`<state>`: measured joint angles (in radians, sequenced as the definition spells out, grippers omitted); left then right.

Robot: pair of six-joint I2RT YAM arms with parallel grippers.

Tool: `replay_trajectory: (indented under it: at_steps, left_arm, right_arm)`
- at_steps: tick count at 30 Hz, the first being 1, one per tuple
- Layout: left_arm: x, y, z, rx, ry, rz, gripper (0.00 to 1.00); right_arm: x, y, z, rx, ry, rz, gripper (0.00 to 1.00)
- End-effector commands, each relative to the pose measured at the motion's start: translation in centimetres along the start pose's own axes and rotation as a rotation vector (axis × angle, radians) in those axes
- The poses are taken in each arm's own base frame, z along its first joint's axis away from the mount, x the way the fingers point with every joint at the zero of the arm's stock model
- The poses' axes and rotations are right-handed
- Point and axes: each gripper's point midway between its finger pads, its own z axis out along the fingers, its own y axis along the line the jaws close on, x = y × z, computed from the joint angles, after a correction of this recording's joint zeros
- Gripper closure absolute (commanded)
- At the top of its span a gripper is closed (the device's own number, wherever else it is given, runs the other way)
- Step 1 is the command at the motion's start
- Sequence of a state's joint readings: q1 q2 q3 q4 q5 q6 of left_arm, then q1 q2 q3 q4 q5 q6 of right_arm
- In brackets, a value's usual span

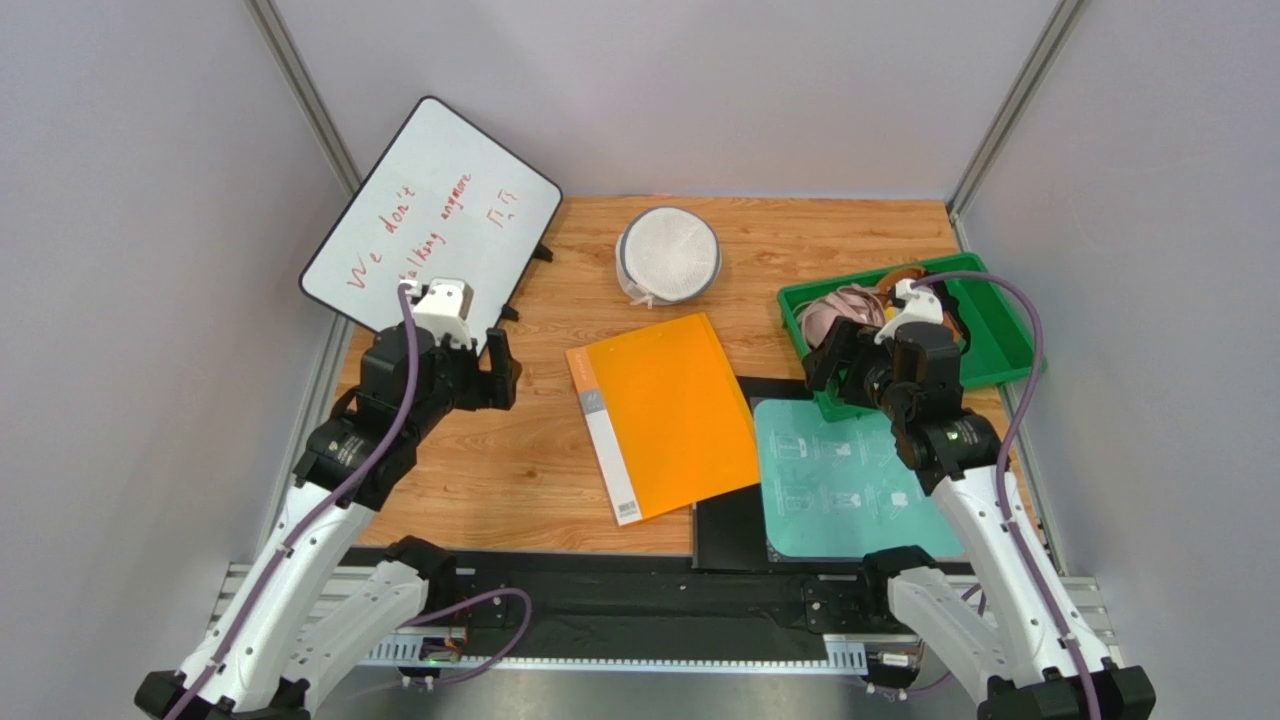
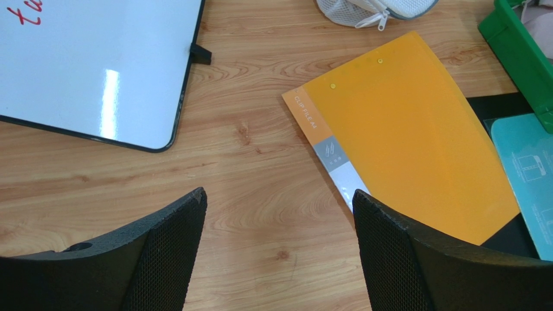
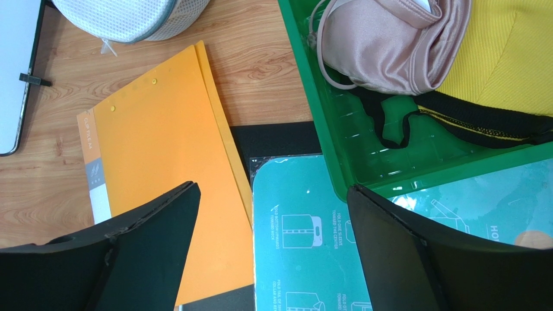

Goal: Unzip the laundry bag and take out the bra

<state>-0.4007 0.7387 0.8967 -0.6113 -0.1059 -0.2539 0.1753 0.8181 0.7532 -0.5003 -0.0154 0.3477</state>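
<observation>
The laundry bag [image 1: 669,255] is a round white mesh pouch with a dark zipper rim, lying zipped at the back middle of the table. Its edge and white zip pull show at the top of the left wrist view [image 2: 363,11] and of the right wrist view [image 3: 123,16]. The bra is hidden. My left gripper [image 1: 493,368] [image 2: 279,201] hangs open over bare wood, left of the orange file and well short of the bag. My right gripper [image 1: 824,368] [image 3: 272,194] is open above the teal board, beside the green tray, with nothing between its fingers.
An orange clip file [image 1: 669,413] lies between the arms, in front of the bag. A teal folding board [image 1: 842,480] rests on a black mat. The green tray [image 3: 311,110] holds a pale pink bra [image 3: 389,45] and a bright yellow pouch [image 3: 513,58]. A whiteboard [image 1: 428,210] leans at back left.
</observation>
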Motion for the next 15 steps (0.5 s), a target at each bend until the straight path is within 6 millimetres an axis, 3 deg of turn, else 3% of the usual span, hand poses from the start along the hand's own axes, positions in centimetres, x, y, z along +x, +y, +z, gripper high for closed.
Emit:
replay_trajectory:
  at_steps: [1,5,6,9,12,15]
  left_arm:
    - [-1.3,-1.0,-0.5,0.052,-0.025,0.022,0.12]
    - [-1.0,-1.6,-0.4,0.095,-0.011,0.049,0.11]
    - [-1.1,-1.7,-0.5,0.097,-0.007,0.053,0.00]
    - [-1.1,-1.5,-0.8,0.088,0.019,0.086,0.00]
    - [-1.0,-0.5,-0.8,0.043,0.021,0.108,0.00]
    - [-0.5,0.1,-0.6,0.011,0.015,0.103,0.00]
  right_arm:
    - [-2.5,0.7,-1.4,-0.004,-0.052,0.004,0.08]
    - [-3.5,1.0,-2.3,-0.003,-0.052,-0.025,0.07]
    - [-4.5,0.8,-2.7,0.022,-0.078,-0.030,0.07]
    - [-5.5,1.1,-3.4,0.019,-0.081,-0.062,0.07]
    - [-8.1,2.2,-4.2,-0.008,-0.128,-0.102,0.07]
    - [-10.5,4.6,-4.4,-0.095,-0.144,-0.131,0.07]
